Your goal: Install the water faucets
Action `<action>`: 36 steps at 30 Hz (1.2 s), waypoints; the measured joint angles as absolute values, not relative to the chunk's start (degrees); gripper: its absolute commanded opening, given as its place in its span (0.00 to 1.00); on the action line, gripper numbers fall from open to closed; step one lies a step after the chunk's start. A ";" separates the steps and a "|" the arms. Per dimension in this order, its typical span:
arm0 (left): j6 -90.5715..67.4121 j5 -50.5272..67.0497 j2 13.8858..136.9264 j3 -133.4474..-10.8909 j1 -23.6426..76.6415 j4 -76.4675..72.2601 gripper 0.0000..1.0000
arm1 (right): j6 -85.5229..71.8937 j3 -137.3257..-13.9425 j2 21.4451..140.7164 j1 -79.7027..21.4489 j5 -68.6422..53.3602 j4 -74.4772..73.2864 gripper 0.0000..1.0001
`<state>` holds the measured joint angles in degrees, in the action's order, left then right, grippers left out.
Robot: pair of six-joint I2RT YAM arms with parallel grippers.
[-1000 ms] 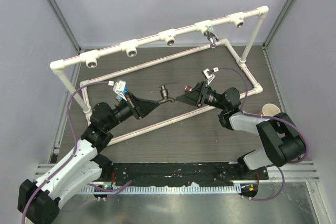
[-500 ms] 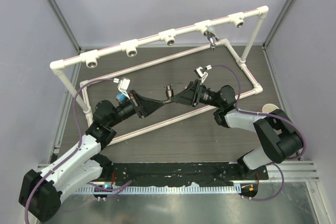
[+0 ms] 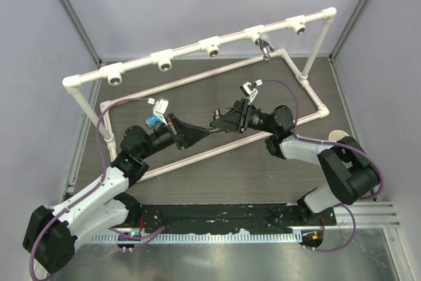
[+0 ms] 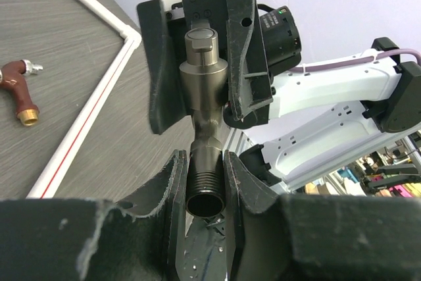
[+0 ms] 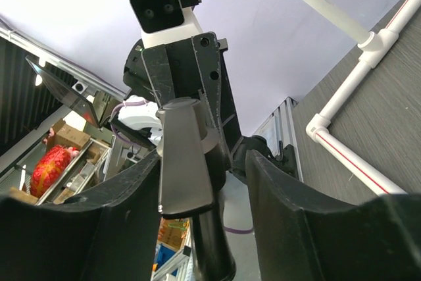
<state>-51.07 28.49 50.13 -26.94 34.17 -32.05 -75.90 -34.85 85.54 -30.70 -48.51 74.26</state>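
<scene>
Above the middle of the worktop [image 3: 250, 169], the two arms meet tip to tip, and the dark faucet [image 4: 205, 97] is in the air between them. The left end effector [image 4: 205, 185] is closed narrow on the threaded end of this faucet, one finger on each side, and the open thread faces the left wrist camera. The right end effector [image 5: 204, 162] stands about half wide around the other end, where the lever handle is. In the right wrist view there is a gap between the handle and one finger, so it seems not clamped. From the left wrist view I cannot tell whether its pads touch the faucet body.

The red-brown faucet [image 4: 18, 90] lies on the worktop, near the low white pipe. A chrome faucet [image 3: 264, 47] hangs from one socket of the raised white pipe frame [image 3: 184, 52] at the far side. A paper cup [image 3: 339, 137] stands beside the right arm.
</scene>
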 measured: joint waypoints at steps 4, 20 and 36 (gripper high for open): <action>-51.13 27.62 50.11 -26.87 34.15 -31.83 0.00 | -76.44 -34.94 85.52 -30.70 -48.60 75.31 0.26; -44.38 18.48 39.88 -29.91 34.48 -18.65 1.00 | -76.25 -33.74 84.60 -30.52 -49.87 74.11 0.01; -29.61 -10.09 39.13 -56.10 34.48 16.88 1.00 | -32.62 -40.93 55.09 -29.63 -32.21 23.03 0.01</action>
